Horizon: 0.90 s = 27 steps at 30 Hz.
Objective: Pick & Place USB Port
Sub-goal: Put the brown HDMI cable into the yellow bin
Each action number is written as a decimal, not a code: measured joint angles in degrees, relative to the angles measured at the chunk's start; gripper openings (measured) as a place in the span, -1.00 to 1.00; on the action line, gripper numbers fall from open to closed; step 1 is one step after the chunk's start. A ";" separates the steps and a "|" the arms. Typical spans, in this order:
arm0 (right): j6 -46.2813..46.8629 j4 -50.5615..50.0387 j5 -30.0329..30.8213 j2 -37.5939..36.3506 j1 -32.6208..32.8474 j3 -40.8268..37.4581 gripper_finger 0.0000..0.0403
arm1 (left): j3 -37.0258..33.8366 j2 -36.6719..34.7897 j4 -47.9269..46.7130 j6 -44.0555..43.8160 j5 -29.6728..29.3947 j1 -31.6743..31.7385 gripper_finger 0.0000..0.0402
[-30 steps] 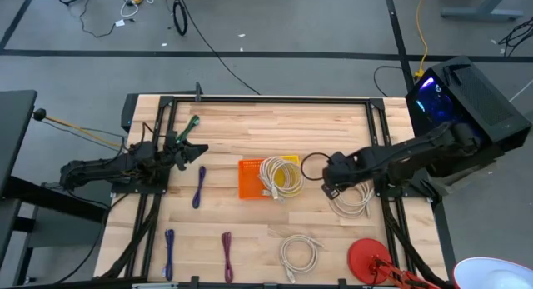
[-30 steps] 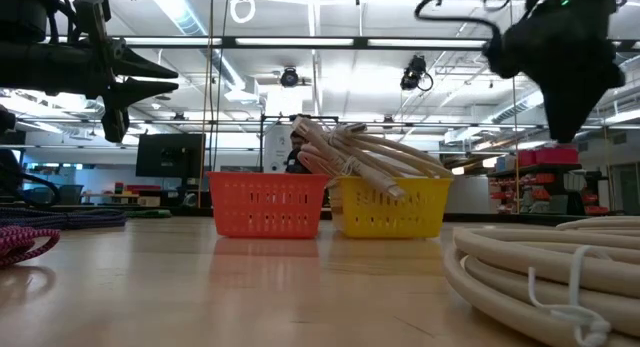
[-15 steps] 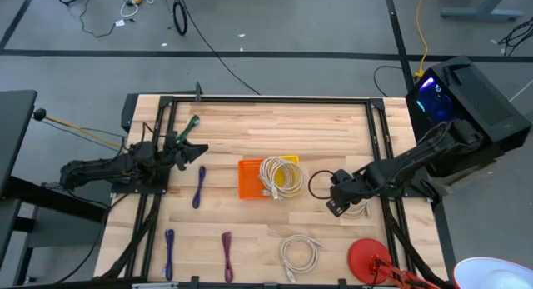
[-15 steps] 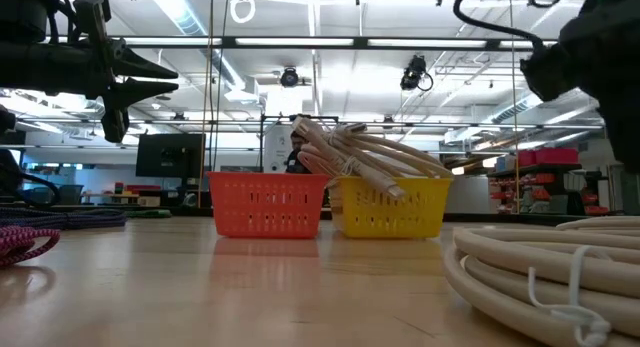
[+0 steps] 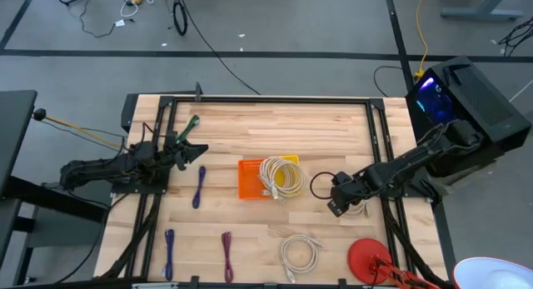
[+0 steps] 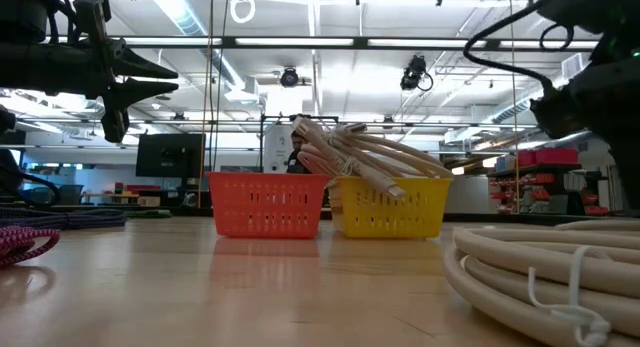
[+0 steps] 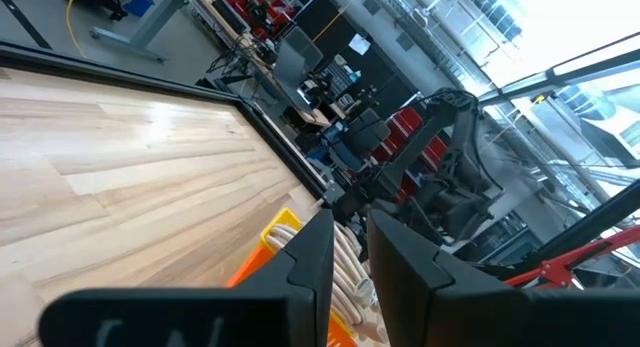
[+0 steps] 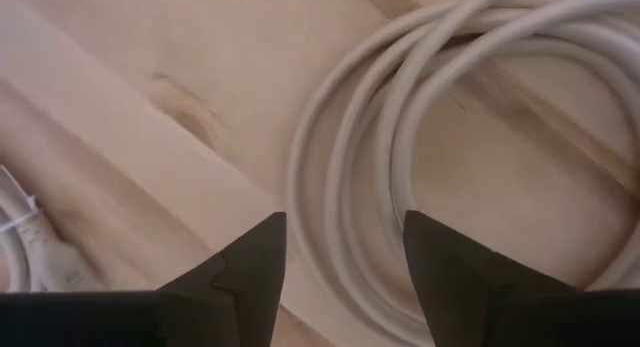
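- One white cable coil (image 5: 278, 177) already lies across the orange basket (image 5: 248, 179) and the yellow basket (image 5: 290, 174) at mid-table.
- The right gripper (image 5: 335, 203), fingers spread wide and empty, hangs over a second white coil (image 8: 420, 137) on the right, not yet grasped.
- A third white coil (image 5: 298, 254) and three purple cables (image 5: 198, 187) wait near and left.
- The left gripper (image 5: 193, 149) idles at far left, fingers nearly together, holding nothing.

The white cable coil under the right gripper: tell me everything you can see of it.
The white cable coil is a smooth, cream-white round cord wound in several loose loops, lying flat on the wooden table right of the yellow basket. The right gripper hangs just above it with its fingers spread, straddling the coil's near strands without holding them. In the low view the loops show only as a thin strip at the right edge, behind the coil in the foreground.
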 joint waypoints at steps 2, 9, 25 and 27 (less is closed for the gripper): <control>-0.15 0.93 0.04 0.00 -0.64 -0.92 0.02 | 0.01 0.00 0.00 0.00 0.00 0.00 -0.66; -0.19 5.35 0.58 0.00 -2.18 -5.16 0.02 | 0.00 0.00 0.00 -0.15 -0.02 -0.01 -0.66; -0.11 13.30 0.42 -0.01 -3.13 -8.04 -0.95 | 0.00 -0.02 -0.03 -0.26 -0.21 0.00 -0.66; -0.39 11.99 2.26 0.33 -3.14 -6.17 -0.95 | 0.00 -0.01 -0.04 -0.26 -0.22 0.00 -0.66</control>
